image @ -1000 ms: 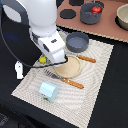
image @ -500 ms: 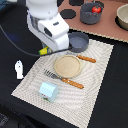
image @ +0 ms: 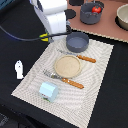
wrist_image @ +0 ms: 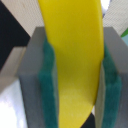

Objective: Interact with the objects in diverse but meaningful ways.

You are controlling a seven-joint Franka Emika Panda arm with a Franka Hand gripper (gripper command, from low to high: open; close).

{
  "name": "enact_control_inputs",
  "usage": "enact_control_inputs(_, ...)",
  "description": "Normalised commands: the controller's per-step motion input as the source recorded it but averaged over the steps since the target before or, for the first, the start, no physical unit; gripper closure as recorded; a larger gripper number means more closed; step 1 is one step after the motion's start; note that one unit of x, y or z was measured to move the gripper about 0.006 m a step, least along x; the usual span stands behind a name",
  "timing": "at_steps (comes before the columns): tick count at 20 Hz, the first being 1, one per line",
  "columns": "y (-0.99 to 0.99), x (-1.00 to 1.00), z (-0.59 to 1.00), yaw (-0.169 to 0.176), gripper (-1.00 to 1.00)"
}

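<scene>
- Yellow banana (wrist_image: pixel 72 60) clamped between green pads (wrist_image: pixel 49 85) of gripper (wrist_image: pixel 75 82), long axis running across the fingers.
- Pale blue box (image: pixel 48 91) nearest on mat (image: pixel 100 90).
- Tan plate (image: pixel 67 65) mid-mat, between orange-handled cutlery (image: pixel 75 83).
- Grey bowl (image: pixel 77 42) beyond, beside arm (image: pixel 52 15).

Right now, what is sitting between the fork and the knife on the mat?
The tan plate lies between the fork and the knife, seen in the exterior view.
</scene>
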Motion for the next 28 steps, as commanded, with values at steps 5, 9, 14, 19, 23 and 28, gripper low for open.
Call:
enact_control_inputs(5,0.3,0.29,0.24,-0.001,1.0)
enact_control_inputs(9,0.43,0.42,0.29,0.0,1.0)
enact_control_inputs(14,0.36,0.48,0.19,-0.003,1.0)
enact_control_inputs(19,0.31,0.58,0.16,-0.027,1.0)
enact_control_inputs(23,0.25,0.5,0.06,-0.031,1.0)
enact_control_inputs(28,0.29,0.4,0.07,-0.033,1.0)
